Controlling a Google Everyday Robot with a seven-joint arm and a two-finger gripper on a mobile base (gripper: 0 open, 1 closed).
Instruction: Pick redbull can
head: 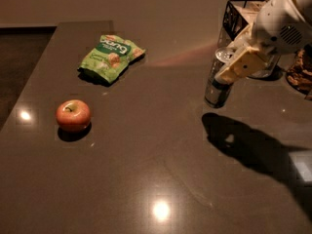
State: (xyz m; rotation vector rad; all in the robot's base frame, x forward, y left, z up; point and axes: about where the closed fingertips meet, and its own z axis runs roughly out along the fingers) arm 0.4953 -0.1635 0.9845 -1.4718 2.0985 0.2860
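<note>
The redbull can (216,87) is a slim silver and blue can at the right of the dark table (146,169). It hangs a little above the surface, with its shadow apart from it on the table below. My gripper (233,66) reaches in from the upper right on a white arm and is shut on the can's upper part. One tan finger (245,64) lies across the front of the can, near its silver top. The other finger is hidden behind the can.
A red apple (73,115) sits at the left. A green snack bag (111,57) lies behind it. A black wire basket (240,12) stands at the back right behind the arm. A brown object (300,72) lies at the right edge. The table's left edge borders dark floor.
</note>
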